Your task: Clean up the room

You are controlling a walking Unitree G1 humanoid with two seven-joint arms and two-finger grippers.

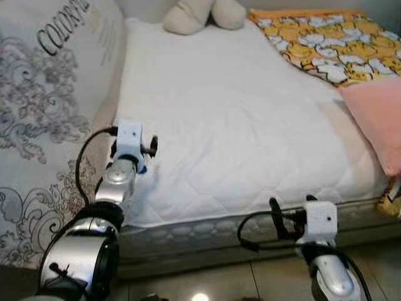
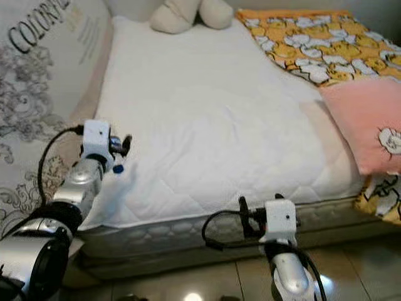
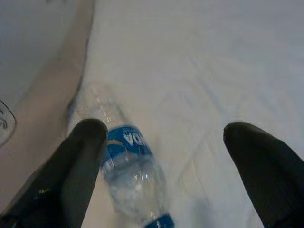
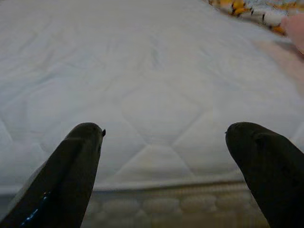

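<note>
On the bed: I see a white quilted mattress (image 1: 238,119), and a clear plastic bottle (image 3: 130,175) with a blue label lies on it near the left edge.
Left gripper: my left gripper (image 3: 161,156) is over the bottle; its fingers (image 3: 78,161) stand wide apart, and one finger is just beside the bottle. I cannot tell if it touches.
Right gripper: my right gripper (image 4: 164,156) hangs before the foot edge of the mattress, fingers spread, nothing between them.
Left of the bed: a grey patterned cover (image 1: 44,106) with dark letters.
Right side: a yellow cartoon blanket (image 1: 326,44) and a pink pillow (image 1: 379,119).
Far end: a beige plush toy (image 1: 203,14).
</note>
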